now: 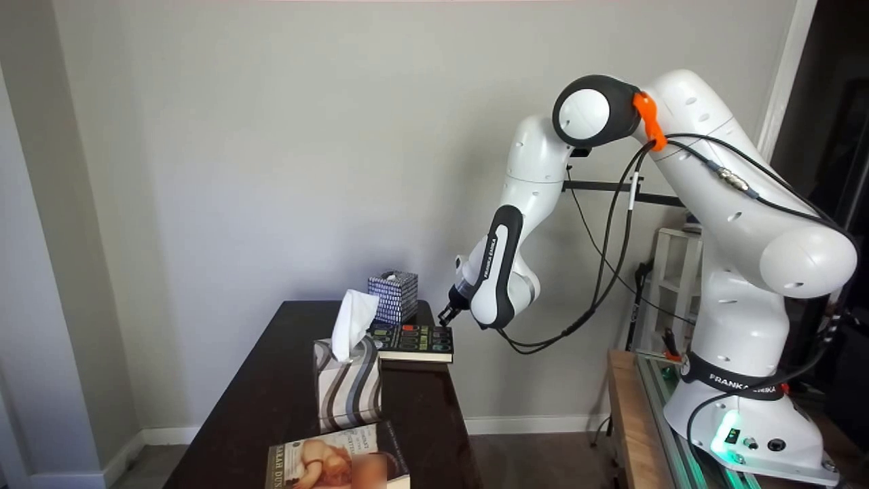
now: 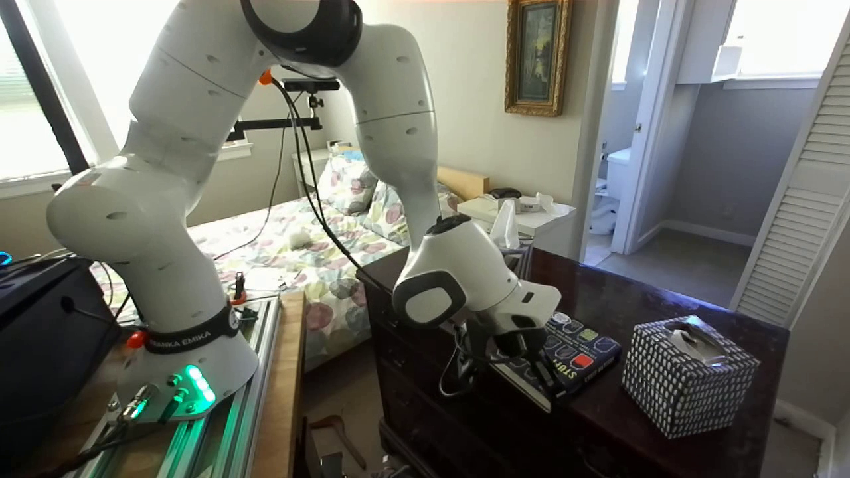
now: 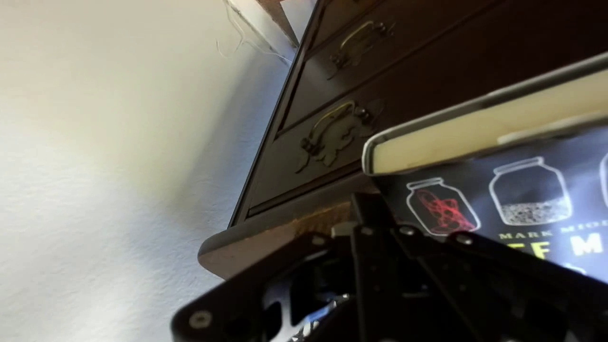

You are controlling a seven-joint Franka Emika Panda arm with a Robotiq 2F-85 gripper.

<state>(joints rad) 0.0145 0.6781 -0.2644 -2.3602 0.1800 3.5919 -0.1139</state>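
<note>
Jar-cover book (image 2: pixel 579 352): right of centre, low in the frame of an exterior view; flat on the dresser (image 1: pixel 271 407), a corner seeming to jut past the edge.
End effector (image 3: pixel 373 213): fingers fully together, nothing visibly held, tips at that corner — touching or not, I cannot tell.
Dresser edge: the book could tip off if pressed on its overhang or dragged outward.
Box bump: an inward shove could drive the book into the patterned box (image 2: pixel 690 378) or striped box (image 1: pixel 349 387).
Books: two — the other, a painted-cover book (image 1: pixel 326 455), lies at the bottom of the frame.
Tissue boxes: two on the dresser.
</note>
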